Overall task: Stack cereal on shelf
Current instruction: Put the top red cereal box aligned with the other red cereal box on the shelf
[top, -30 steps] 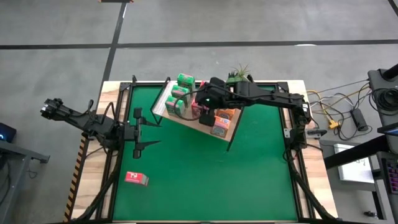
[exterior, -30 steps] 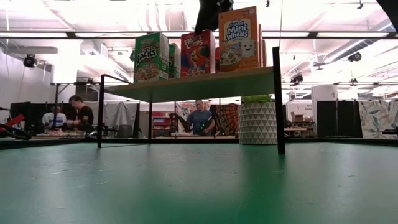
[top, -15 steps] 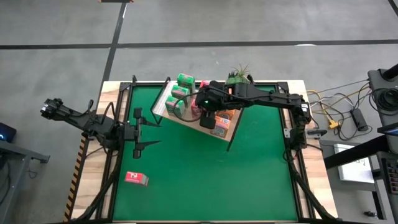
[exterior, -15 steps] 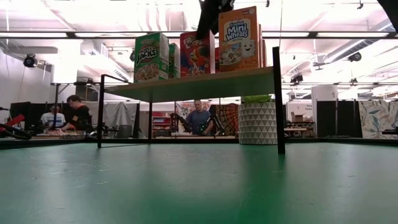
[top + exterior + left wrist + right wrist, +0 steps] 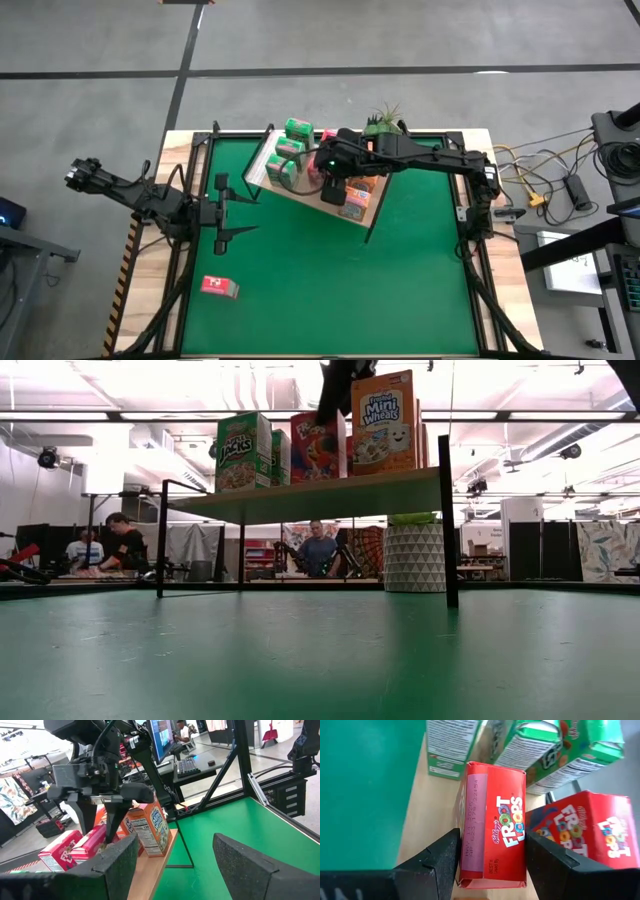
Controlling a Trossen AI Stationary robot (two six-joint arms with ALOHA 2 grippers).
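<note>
Shelf point(image 5: 372, 215) at bench far edge is loaded with cereal boxes; Froot Loops box point(image 5: 494, 840) is bracketed by right gripper point(image 5: 490, 857), contact unclear. Left gripper point(image 5: 222, 208) is held open, empty, near left edge. One red box point(image 5: 219, 287) is left near-left.

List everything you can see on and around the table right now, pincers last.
shelf: one, light wood with black frame, far middle of the mat.
green cereal boxes: at least three, left end of the shelf.
red cereal boxes: at least two, middle of the shelf; one between the right pincer's fingers.
orange cereal boxes: right end of the shelf, count unclear.
loose red box: one, lying near-left on the green mat.
potted plant: one, green, behind the shelf.
left pincer: open, left of the shelf.
right pincer: around a red box.
</note>
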